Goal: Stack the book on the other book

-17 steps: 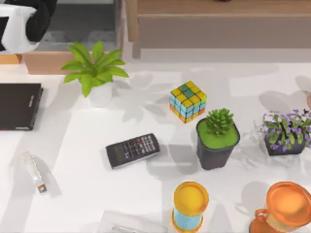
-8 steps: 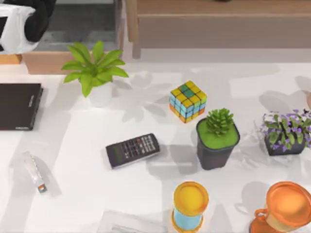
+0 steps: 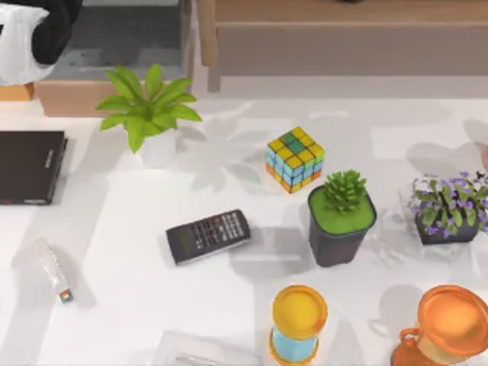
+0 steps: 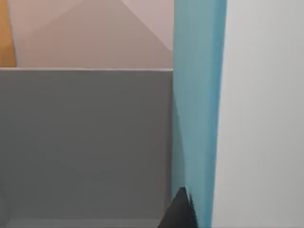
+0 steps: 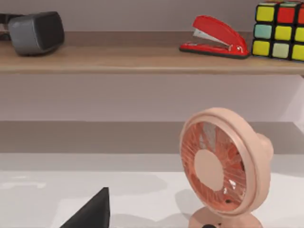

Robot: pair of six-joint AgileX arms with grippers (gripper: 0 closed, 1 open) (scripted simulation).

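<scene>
Teal-blue, the thick book's cover (image 4: 197,109) runs as an upright band close against my left wrist camera, its long axis vertical there, though I cannot tell whether the fingers grip it, while the flat black rectangular book (image 3: 29,166) lies at the table's left edge, nearer my left arm

On the table stood three potted plants (image 3: 146,107), one black book (image 3: 29,166), one calculator (image 3: 207,235), one puzzle cube (image 3: 294,158) and one hourglass (image 3: 299,323).
</scene>
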